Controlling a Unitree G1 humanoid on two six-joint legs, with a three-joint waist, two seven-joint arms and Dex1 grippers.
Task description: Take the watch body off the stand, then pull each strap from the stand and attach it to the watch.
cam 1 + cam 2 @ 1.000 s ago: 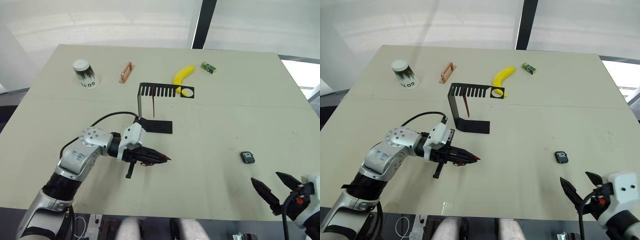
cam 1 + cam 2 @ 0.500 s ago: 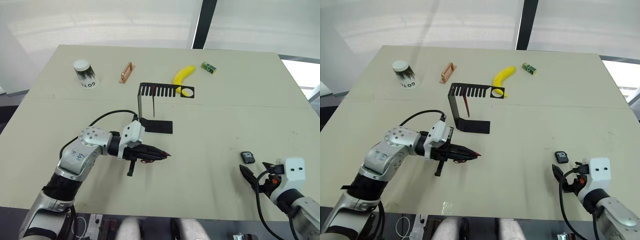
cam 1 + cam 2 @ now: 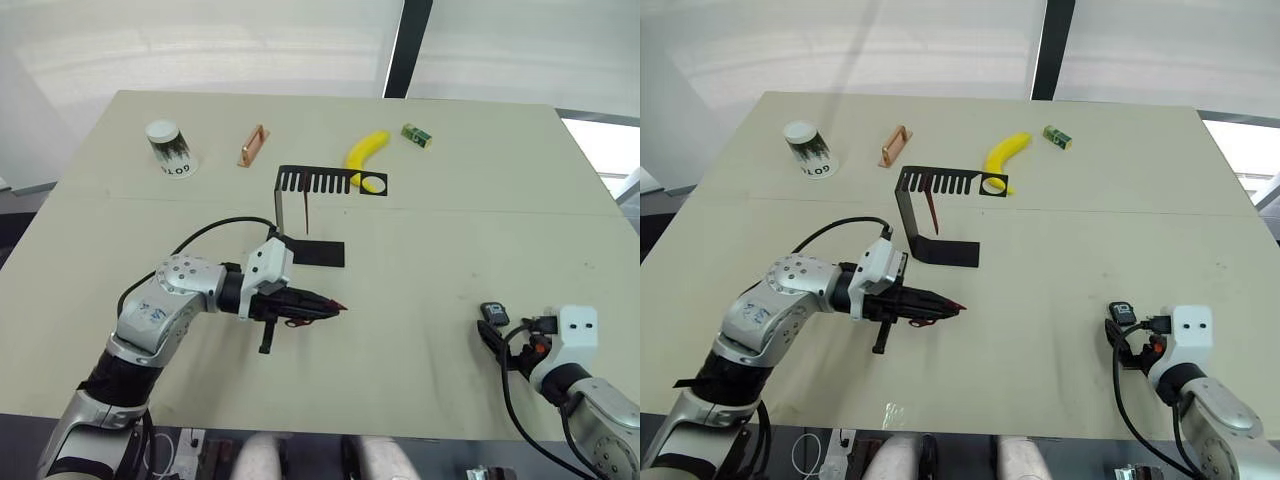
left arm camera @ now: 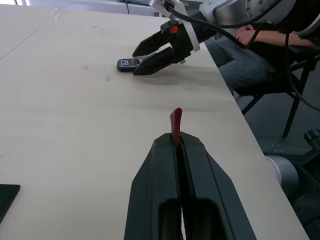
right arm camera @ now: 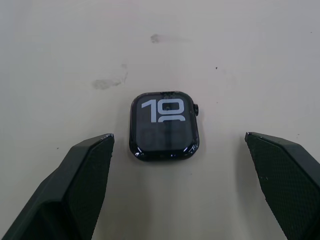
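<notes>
- Currently, the left hand is clamped on one maroon strap, whose tip projects past the closed fingertips; this hand sits over the middle of the tabletop, toward the near edge.
- The right hand is low over the tabletop near the near right corner, its fingers spread wide apart.
- The watch body lies flat on the tabletop, screen up with white digits visible, between the two spread fingers and touching neither.
- The stand is upright at the tabletop's centre, toward the far edge, with its flat base on the surface.
- A second maroon strap hangs from the stand's slotted top arm.
- Near the far edge lie a paper cup, a copper bar, a banana and a small green block.
</notes>
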